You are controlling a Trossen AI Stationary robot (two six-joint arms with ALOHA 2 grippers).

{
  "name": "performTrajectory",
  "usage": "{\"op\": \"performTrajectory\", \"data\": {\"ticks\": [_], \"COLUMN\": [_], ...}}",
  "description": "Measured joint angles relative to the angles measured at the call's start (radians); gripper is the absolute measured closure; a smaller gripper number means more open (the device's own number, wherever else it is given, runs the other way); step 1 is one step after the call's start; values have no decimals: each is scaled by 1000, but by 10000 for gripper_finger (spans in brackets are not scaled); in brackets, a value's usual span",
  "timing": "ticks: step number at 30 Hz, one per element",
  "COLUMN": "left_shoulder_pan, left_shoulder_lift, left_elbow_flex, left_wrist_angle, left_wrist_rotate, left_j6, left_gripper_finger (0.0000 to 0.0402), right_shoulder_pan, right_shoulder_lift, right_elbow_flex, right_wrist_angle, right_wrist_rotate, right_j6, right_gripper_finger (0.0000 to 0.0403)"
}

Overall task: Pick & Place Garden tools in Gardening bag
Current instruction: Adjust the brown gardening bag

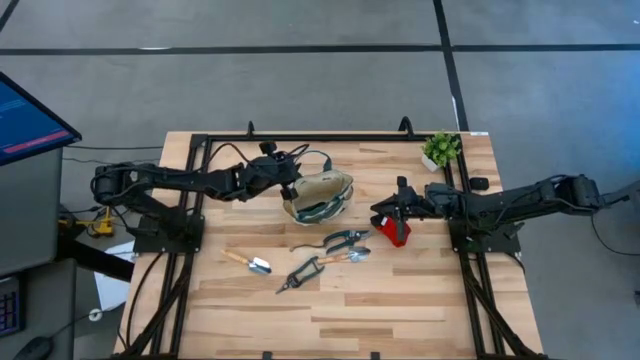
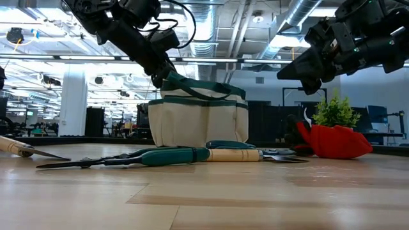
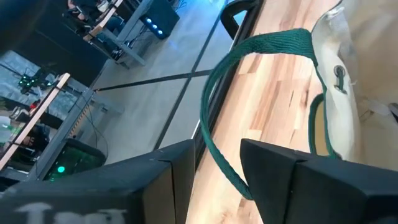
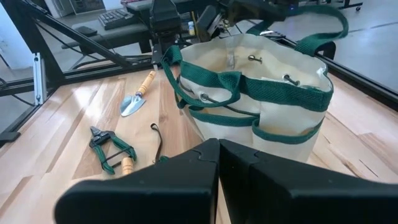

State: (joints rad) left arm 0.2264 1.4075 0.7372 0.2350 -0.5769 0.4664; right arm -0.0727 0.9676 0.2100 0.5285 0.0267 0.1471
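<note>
The cream gardening bag (image 1: pixel 320 195) with green trim stands upright on its base at the table's middle (image 2: pixel 198 121). My left gripper (image 1: pixel 292 183) is at the bag's left rim, open, with a green loop handle (image 3: pixel 214 124) running between its fingers. My right gripper (image 1: pixel 380 212) is shut and empty, up in the air (image 2: pixel 311 86) to the right of the bag. The red-and-black piece (image 1: pixel 397 231) lies on the table below it. The trowel (image 1: pixel 250 263), pruners (image 1: pixel 343 240), wood-handled tool (image 1: pixel 347 257) and black clippers (image 1: pixel 297 275) lie flat in front of the bag. My left gripper has the bag's loop handle (image 3: pixel 225 167) passing through the gap between its two fingers, and the handle runs behind one finger (image 3: pixel 280 180). The handle looks hooked there, not pinched. In the low view the handle (image 2: pixel 174 81) rises from the bag's rim to the gripper.
A small green potted plant (image 1: pixel 441 150) stands at the far right corner, behind my right arm. A black frame (image 1: pixel 300 137) runs along the table's far and side edges. The near strip of the table holds no tools.
</note>
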Motion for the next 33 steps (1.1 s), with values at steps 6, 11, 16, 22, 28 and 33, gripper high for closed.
{"op": "performTrajectory", "data": {"ticks": [6,11,16,22,28,33], "left_shoulder_pan": [0,0,0,-7,-18,-24], "left_shoulder_lift": [0,0,0,0,0,-3], "left_elbow_flex": [0,0,0,0,0,0], "left_wrist_angle": [6,-2,-29,-28,-26,-25], "left_wrist_rotate": [-22,-67,-267,-287,-227,-152], "left_j6": [0,-22,-45,-57,-103,-153], "left_gripper_finger": [277,279,283,284,284,283], "right_shoulder_pan": [0,0,0,0,0,0], "right_shoulder_lift": [0,0,0,0,0,0], "right_elbow_flex": [0,0,0,0,0,0], "right_wrist_angle": [0,0,1,1,1,1], "right_wrist_rotate": [0,0,-1,-1,-1,-4], "right_j6": [0,0,0,0,0,0], "right_gripper_finger": [403,403,403,403,403,403]}}
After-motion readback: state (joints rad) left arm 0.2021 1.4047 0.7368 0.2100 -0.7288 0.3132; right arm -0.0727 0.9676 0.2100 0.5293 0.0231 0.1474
